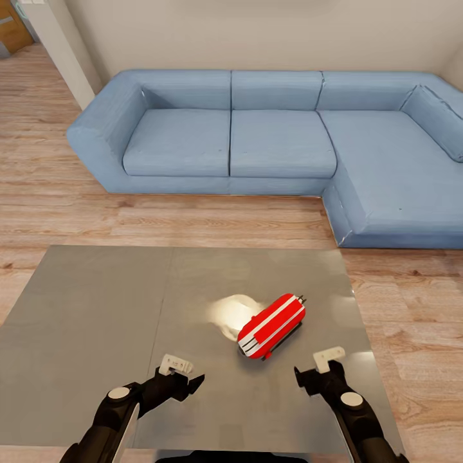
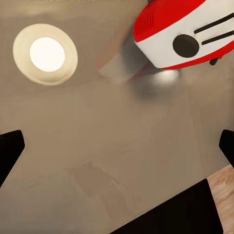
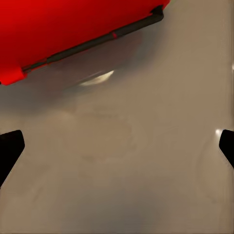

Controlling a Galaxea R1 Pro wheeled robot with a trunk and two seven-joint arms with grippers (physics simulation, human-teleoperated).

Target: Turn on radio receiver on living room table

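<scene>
Nearest the robot, the left gripper (image 1: 182, 373) and the right gripper (image 1: 319, 365) hover low over the near part of the large low table with its glossy grey reflective top (image 1: 96, 321), each on a black arm with a white block at the tip; in both wrist views the dark fingertips (image 2: 10, 148) sit at opposite edges of the picture, so both sets of jaws stand wide apart and hold nothing. Just beyond them, and between them though closer to the right gripper, lies the small rounded-oblong red radio receiver with white trim (image 1: 271, 326), on its side on the table top. Its long axis runs diagonally, the near end toward the left gripper and the far end, with a short dark stub, away to the right. The left wrist view faces the radio's white end with a round dark dial (image 2: 185, 45); the right wrist view meets its plain red flank (image 3: 63, 29). Beside the radio a bright lamp reflection (image 1: 233, 313) shines on the table. The right arm looks nearer, yet the dial end faces the left gripper. Beyond the table lie the light wood plank floor (image 1: 193, 222) and the blue corner sofa (image 1: 276, 141).
</scene>
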